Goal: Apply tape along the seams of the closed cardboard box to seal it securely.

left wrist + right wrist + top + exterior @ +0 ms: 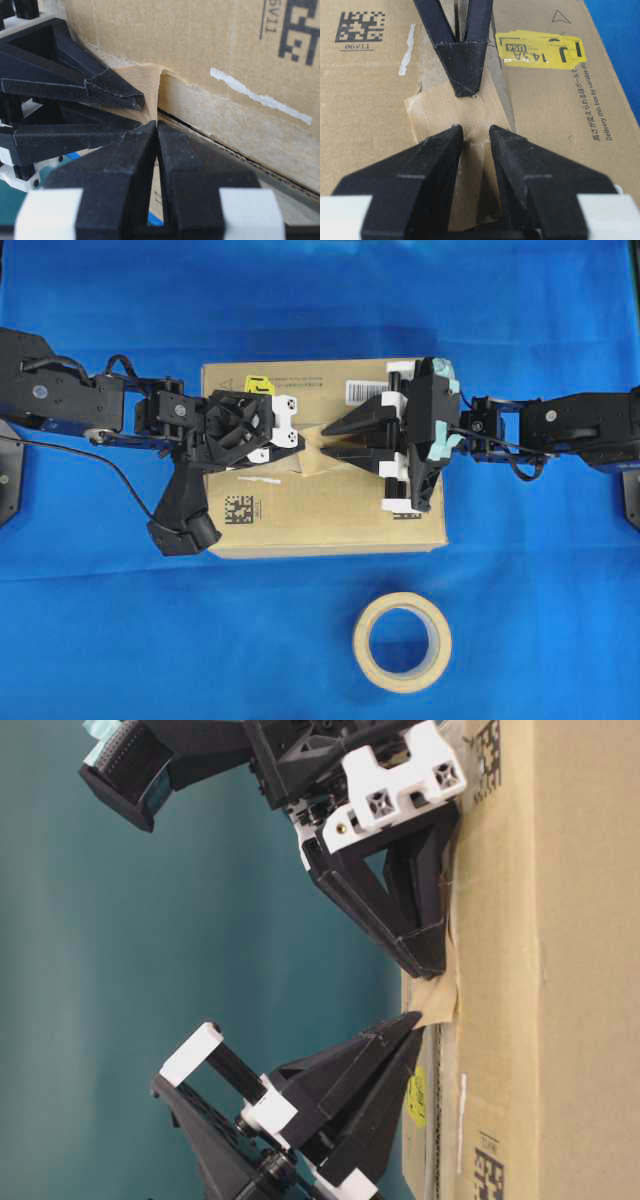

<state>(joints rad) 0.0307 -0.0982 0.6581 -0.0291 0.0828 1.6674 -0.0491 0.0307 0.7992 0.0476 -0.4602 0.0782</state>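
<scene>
A: Biggest first? Blue cloth-covered worktop [120, 640], then the brown rectangular cardboard box [330, 520] under both hands.

B: Yes. The box has a yellow sticker [540, 47], white barcode label [365, 391], black square data code [238, 510]. A beige ring-shaped tape roll [402, 642] lies on the worktop, well apart from both hands, on the near side of the box.

A: Seam?

B: The dark straight seam [200, 134] between the top flaps runs under both hands, pale torn old tape beside it.

A: Tape piece?

B: The short tan-brown paper tape piece [465, 120] lies over the seam, between the two hands' tips.

A: Left hand [296, 440]?

B: Fingers pinched tight, tip on the tape's edge; the tape curls up there.

A: Right hand [476, 137]?

B: Fingers partly apart, tips down on the tape, gap between them. Pressing or gripping, cannot tell.
</scene>
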